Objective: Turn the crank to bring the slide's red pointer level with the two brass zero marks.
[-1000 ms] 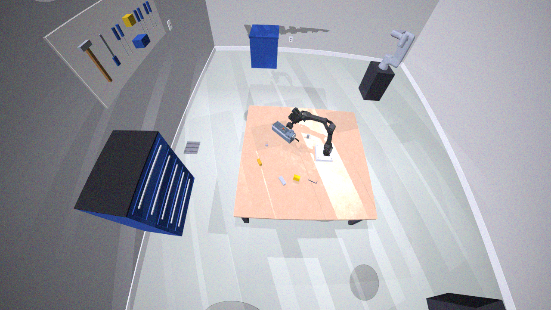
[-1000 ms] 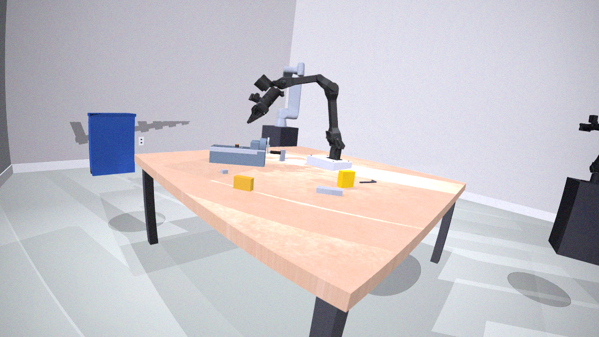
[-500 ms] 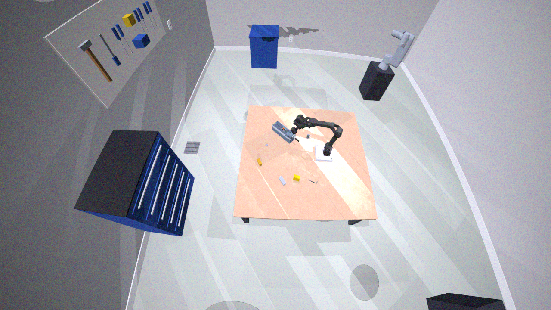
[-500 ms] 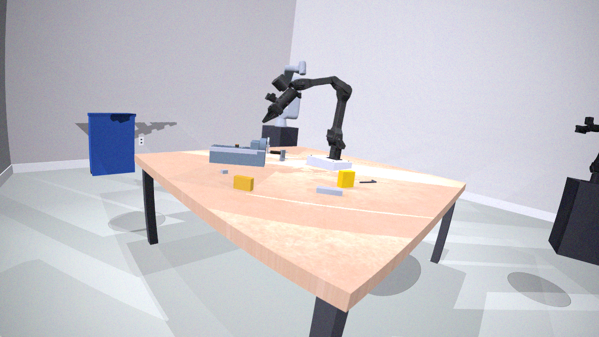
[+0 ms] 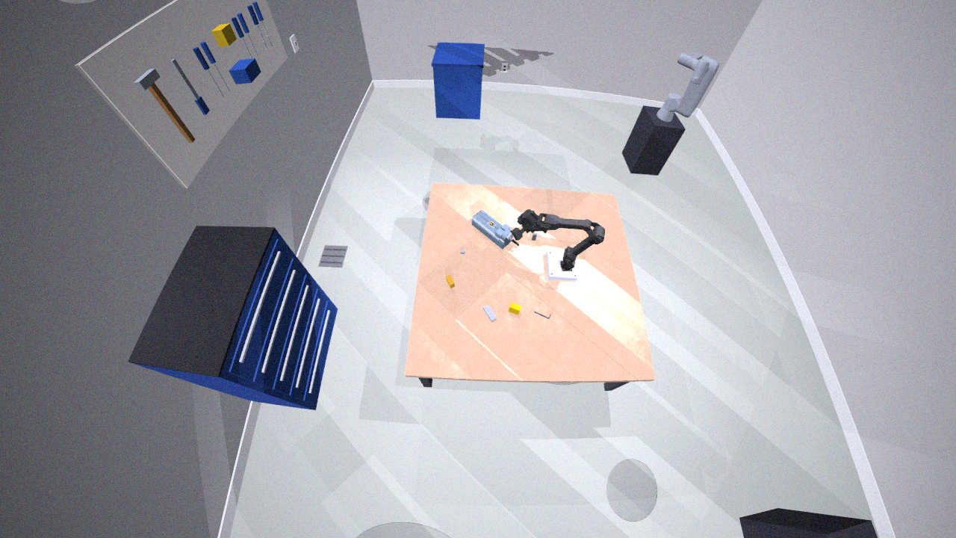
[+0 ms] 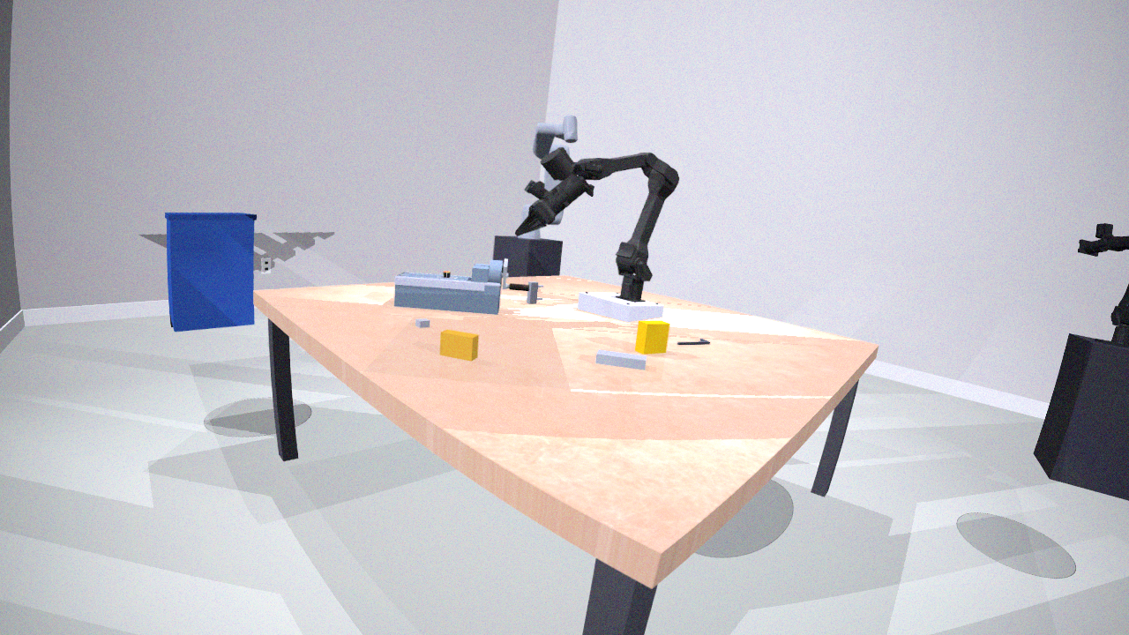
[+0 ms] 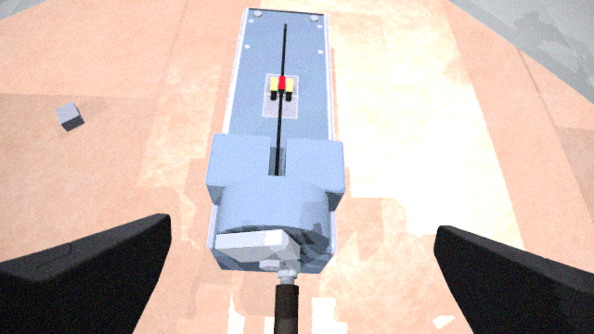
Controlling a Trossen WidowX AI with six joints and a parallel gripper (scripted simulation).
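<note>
Wrist view, lower corners: your end effector [image 7: 307,234], released, fingers spread.
Lower centre: black crank handle [image 7: 286,306].
Upper centre: red pointer [image 7: 281,83], between two brass marks [image 7: 274,84].

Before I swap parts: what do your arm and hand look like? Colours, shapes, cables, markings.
The arm is matte black, with slim links and chunky, angular joint housings. The hand is black too, with two thick fingers that taper to blunt tips. I can't make out any cables or markings.

The wooden table [image 5: 535,347] [image 6: 631,474] carries a blue-grey machine [image 5: 491,229] [image 6: 446,295] [image 7: 278,162] and two yellow blocks.
</note>
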